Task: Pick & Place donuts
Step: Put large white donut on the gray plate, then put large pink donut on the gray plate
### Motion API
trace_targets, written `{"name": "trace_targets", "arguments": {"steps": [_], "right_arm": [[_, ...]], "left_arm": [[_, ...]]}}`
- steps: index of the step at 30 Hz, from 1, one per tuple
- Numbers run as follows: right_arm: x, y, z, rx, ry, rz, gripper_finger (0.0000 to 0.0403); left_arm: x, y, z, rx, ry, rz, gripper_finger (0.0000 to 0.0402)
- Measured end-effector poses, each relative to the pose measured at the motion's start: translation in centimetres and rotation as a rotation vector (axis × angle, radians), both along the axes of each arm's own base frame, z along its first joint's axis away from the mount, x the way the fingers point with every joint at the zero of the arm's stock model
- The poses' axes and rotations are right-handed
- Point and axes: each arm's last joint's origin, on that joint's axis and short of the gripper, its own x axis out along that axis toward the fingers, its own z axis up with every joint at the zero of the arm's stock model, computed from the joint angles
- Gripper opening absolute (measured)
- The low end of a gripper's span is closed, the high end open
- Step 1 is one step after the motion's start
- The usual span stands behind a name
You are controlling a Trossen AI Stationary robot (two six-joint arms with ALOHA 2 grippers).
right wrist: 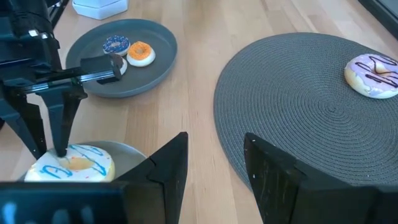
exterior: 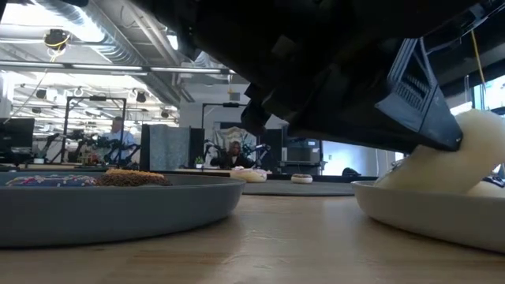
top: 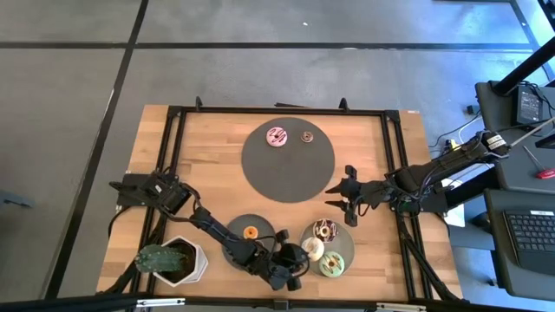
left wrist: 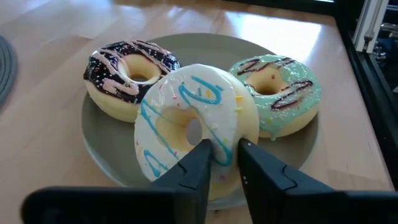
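Observation:
A grey plate (left wrist: pixel 99 149) holds three donuts: chocolate (left wrist: pixel 129 78), green (left wrist: pixel 277 93) and white with blue icing (left wrist: pixel 186 127). My left gripper (left wrist: pixel 224 149) is shut on the white donut (top: pixel 313 250), which is at the near right of the table. A pink donut (top: pixel 277 136) and a mini brown one (top: pixel 306 136) lie on the dark round mat (top: pixel 286 169). A second grey plate (right wrist: pixel 121 81) carries the mini orange (right wrist: pixel 140 52) and blue (right wrist: pixel 115 45) donuts. My right gripper (top: pixel 345 196) hovers open beside the mat's right edge. My left gripper pinches the white donut's ring (left wrist: pixel 225 140) on its near side, one finger at the hole's edge (left wrist: pixel 200 155) and one outside the rim (left wrist: pixel 252 158). The fingers come in at a low slant. The donut is tilted, its lower part on the grey plate (exterior: pixel 426 209).
A potted cactus (top: pixel 169 258) stands in the table's near left corner. A black frame (top: pixel 395 173) runs round the table. Bare wood (top: pixel 199 165) lies left of the mat. People sit in the room beyond the table (exterior: pixel 234 154).

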Motion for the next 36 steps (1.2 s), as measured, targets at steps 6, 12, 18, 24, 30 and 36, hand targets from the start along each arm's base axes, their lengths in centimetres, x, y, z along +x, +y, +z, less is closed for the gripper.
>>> {"name": "trace_targets", "arguments": {"steps": [6,12,18,24,30,36], "right_arm": [[0.0,0.0,0.0,0.000,0.000,0.001,0.0158],[0.0,0.0,0.0,-0.001,0.003,0.001,0.0158],[0.0,0.0,0.0,-0.005,0.004,0.003,0.0158],[0.1,-0.1,0.1,-0.022,-0.015,0.008,0.0158],[0.5,-0.6,0.5,-0.058,-0.057,0.000,0.0158],[1.0,-2.1,0.6,-0.081,-0.066,-0.060,0.0158]], "left_arm": [[0.3,0.4,0.1,-0.024,0.009,-0.017,0.0122],[0.6,0.8,1.4,-0.077,0.004,-0.090,0.0137],[-0.2,1.3,4.9,0.041,0.026,-0.140,0.0135],[-2.3,4.9,7.4,0.242,0.224,0.072,0.0132],[-4.6,8.0,7.8,0.254,0.294,0.171,0.0138],[-6.1,12.7,7.4,0.133,0.320,0.256,0.0137]]}}
